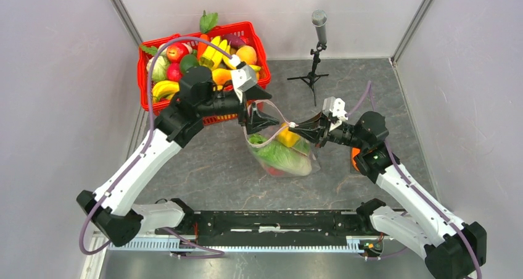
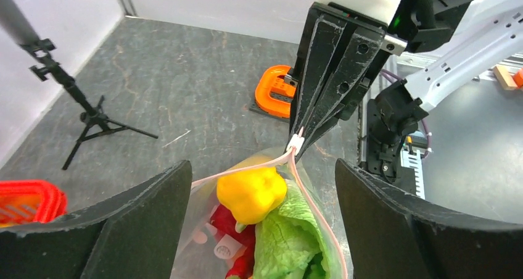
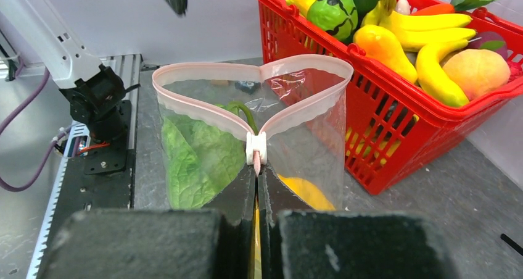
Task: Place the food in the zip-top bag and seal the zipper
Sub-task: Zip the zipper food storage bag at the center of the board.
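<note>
In the left wrist view the bag (image 2: 200, 217) and its cabbage (image 2: 287, 236) run off the bottom edge; the basket (image 2: 28, 199) is cut at lower left. In the right wrist view the right gripper (image 3: 256, 170) hides most of the pepper (image 3: 305, 192). From above, the red food (image 1: 275, 170) is too covered to name.

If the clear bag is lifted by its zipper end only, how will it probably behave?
The bag probably flops: its rim bends into a heart shape where the right hand pinches it. It likely sags at the bottom, since the cabbage and pepper would weigh it down. The thin film looks slippery.
</note>
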Controlling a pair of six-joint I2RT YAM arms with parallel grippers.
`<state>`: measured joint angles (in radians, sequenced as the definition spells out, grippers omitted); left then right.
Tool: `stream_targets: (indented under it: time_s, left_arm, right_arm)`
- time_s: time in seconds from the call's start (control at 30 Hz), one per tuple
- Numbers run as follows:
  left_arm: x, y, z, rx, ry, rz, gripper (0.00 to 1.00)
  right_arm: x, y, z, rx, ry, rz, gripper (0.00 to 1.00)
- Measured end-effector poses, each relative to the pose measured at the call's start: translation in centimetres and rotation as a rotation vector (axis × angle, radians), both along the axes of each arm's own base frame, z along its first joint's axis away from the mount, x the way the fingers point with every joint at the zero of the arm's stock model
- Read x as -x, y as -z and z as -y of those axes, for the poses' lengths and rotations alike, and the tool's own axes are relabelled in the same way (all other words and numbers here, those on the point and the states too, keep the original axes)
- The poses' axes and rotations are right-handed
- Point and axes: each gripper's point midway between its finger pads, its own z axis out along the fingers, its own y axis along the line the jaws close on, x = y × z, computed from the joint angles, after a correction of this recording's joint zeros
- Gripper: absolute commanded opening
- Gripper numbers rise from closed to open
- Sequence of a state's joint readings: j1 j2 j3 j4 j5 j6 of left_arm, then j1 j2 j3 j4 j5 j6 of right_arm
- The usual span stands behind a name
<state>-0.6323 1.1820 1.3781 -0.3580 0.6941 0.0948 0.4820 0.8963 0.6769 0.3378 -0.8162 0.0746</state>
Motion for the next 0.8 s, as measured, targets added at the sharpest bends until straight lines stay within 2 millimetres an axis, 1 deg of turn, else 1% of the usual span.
stream_targets:
  time_s: [0.1,0.17,0.23,0.3,0.4,0.5,0.57,0.67,0.7,0.8]
  left_arm:
    - [-0.5,1.1,1.2,0.006,0.050,-0.005,0.93]
    - [-0.7,1.6,1.7,0.010,0.072,-0.004,0.92]
    - [-0.7,1.6,2.1,0.019,0.097,0.007,0.88]
    - [-0.5,1.4,2.2,0.025,0.118,0.021,0.88]
    - [-0.3,1.2,2.2,0.025,0.136,0.065,0.90]
    - [0.8,2.0,1.7,0.032,0.165,0.094,0.92]
    - [1.7,2.2,1.6,0.047,0.197,0.106,0.90]
    - [2.7,1.5,2.2,0.075,0.256,0.125,0.83]
    - [3.1,1.4,2.5,0.078,0.281,0.119,0.80]
    - [3.7,1.3,3.4,0.076,0.333,0.108,0.75]
  right_arm:
    - [-0.3,0.2,0.1,0.007,0.016,0.004,0.00]
    - [-0.4,0.3,0.1,0.010,0.023,0.006,0.00]
    - [-0.6,0.3,0.2,0.011,0.033,0.004,0.00]
    - [-0.6,0.3,0.2,0.012,0.033,0.004,0.00]
    - [-0.4,0.3,0.2,0.012,0.023,0.007,0.00]
    - [0.1,0.1,0.2,0.010,0.006,0.014,0.00]
    - [0.2,0.0,0.2,0.008,0.003,0.016,0.00]
    - [0.4,0.2,0.2,0.005,-0.002,0.012,0.00]
    - [0.4,0.3,0.2,0.005,-0.003,0.008,0.00]
    - [0.5,0.3,0.2,0.003,-0.006,0.006,0.00]
